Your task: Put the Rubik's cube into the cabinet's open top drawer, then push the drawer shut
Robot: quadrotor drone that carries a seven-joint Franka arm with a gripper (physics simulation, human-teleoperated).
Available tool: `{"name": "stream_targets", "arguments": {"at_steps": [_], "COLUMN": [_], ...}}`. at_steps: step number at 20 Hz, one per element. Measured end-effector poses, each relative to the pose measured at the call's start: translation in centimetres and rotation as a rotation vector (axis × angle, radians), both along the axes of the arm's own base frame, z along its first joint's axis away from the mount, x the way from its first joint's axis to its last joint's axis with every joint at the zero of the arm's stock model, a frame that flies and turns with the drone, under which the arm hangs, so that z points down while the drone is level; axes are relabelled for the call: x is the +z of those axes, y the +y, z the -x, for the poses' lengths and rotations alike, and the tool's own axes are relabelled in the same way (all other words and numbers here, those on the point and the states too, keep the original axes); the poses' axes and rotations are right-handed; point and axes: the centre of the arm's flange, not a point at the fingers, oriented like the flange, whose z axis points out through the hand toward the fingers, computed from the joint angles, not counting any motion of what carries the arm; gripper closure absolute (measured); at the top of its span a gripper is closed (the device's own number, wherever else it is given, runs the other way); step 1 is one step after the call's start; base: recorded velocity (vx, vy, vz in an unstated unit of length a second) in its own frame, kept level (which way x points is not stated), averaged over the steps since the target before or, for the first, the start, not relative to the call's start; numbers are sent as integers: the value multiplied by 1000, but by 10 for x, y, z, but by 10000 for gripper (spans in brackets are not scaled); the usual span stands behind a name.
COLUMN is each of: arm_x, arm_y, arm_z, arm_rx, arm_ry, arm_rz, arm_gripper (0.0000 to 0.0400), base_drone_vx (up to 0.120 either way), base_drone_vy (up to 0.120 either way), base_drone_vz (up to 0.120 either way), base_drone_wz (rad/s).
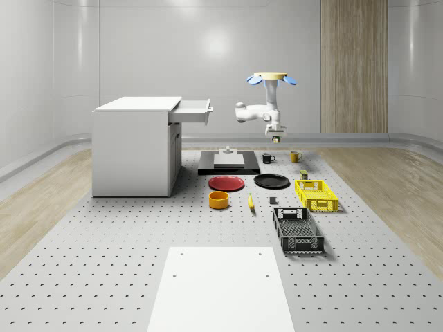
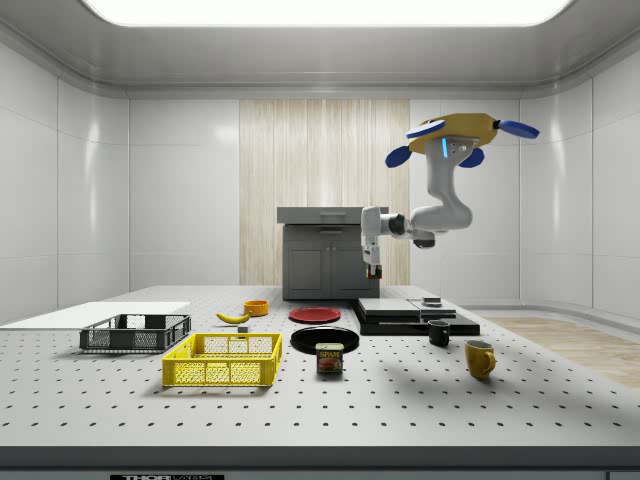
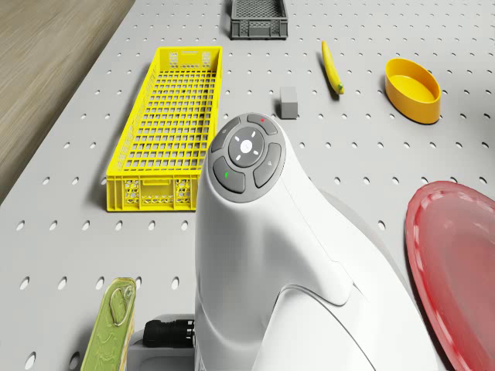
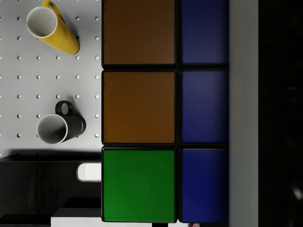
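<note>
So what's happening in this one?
The drone hovers above the table, to the whole-scene view's right of the cabinet, over the black mug and yellow mug. Its gripper holds the Rubik's cube in the air. The top drawer is open; the cube is not in it yet.

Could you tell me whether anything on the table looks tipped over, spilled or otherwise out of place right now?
Nothing stands out. The mugs, plates, baskets, bowl and banana sit in order on the table. The drone hovers beside the cabinet, whose top drawer is open; its gripper holds the Rubik's cube.
</note>
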Motion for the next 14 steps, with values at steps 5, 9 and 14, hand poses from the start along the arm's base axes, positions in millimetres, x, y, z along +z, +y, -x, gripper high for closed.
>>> {"name": "stream_targets", "arguments": {"at_steps": [5,9,14], "arm_x": [0,0,0], "arm_y": [0,0,0], "arm_z": [0,0,0], "arm_rx": [0,0,0], "arm_ry": [0,0,0], "arm_rz": [0,0,0], "arm_gripper": [75,75,75], "base_drone_vx": [0,0,0], "base_drone_vy": [-120,-120,-120], "base_drone_vz": [120,120,120], "base_drone_wz": [0,0,0]}}
